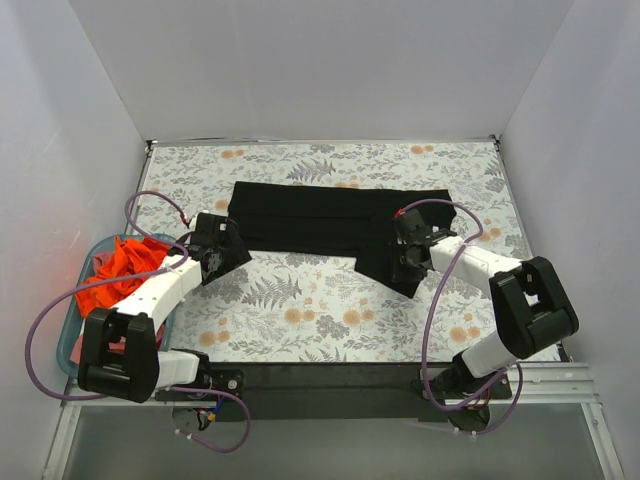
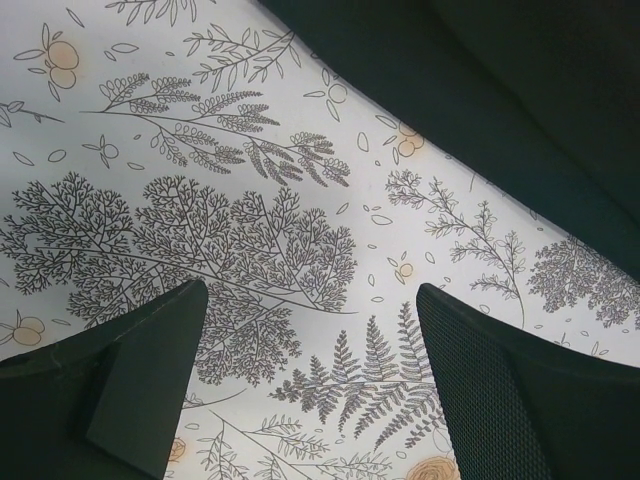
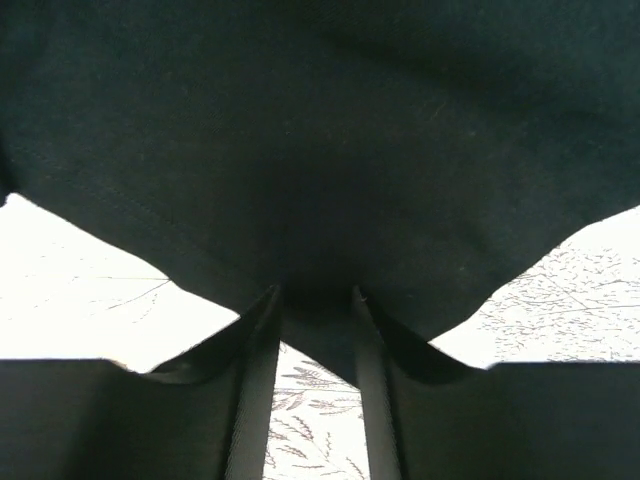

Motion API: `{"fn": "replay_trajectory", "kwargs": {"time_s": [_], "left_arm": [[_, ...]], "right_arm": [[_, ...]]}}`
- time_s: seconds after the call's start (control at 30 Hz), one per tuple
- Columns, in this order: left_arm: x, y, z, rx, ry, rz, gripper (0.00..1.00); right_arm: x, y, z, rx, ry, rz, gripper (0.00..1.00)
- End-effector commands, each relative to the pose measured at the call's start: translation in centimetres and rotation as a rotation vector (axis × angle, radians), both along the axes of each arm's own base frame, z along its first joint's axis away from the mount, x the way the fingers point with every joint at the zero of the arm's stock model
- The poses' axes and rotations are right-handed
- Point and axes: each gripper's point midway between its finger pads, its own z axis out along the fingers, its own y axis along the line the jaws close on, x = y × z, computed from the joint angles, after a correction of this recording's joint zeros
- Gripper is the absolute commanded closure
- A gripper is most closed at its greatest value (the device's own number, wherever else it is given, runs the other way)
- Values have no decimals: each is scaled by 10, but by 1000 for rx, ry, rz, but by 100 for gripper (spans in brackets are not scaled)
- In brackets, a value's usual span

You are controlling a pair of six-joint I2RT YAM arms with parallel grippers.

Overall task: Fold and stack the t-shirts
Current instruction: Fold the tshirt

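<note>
A black t-shirt (image 1: 310, 225) lies spread across the middle of the flower-patterned table, folded into a long band, with a flap hanging toward me at its right end. My left gripper (image 1: 232, 250) hovers just off the shirt's left end, open wide (image 2: 310, 290) over bare tablecloth, and the shirt's edge (image 2: 500, 90) lies beyond its tips. My right gripper (image 1: 400, 255) is at that right flap. Black cloth (image 3: 320, 150) lies beneath its tips (image 3: 315, 295), a point of it hangs between the fingers, and a gap still shows between them. An orange-red t-shirt (image 1: 125, 265) lies bunched in the basket.
A translucent teal basket (image 1: 68, 338) stands at the table's left edge beside my left arm. White walls close in the left, back and right sides. Purple cables loop off both arms. The dark base rail (image 1: 330, 375) runs along the near edge.
</note>
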Motion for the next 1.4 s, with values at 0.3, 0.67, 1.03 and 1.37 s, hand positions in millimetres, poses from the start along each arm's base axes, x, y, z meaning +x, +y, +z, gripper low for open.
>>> {"fn": "replay_trajectory", "kwargs": {"time_s": [0.3,0.67,1.03,1.37], "left_arm": [[11,1,16,14,-69,-2,15],[10,5,11,31,-54,10,15],[7,9,-2,55,-12,18,15],[6,9,-11,61,19,20,15]], "right_arm": [[19,-8,18,-120,-23,0,99],[134,-12,106,-152,-269,-32,99],[232,-14,124,-62,-404,-47,99],[256,-34,88,-9,-370,-105,93]]}}
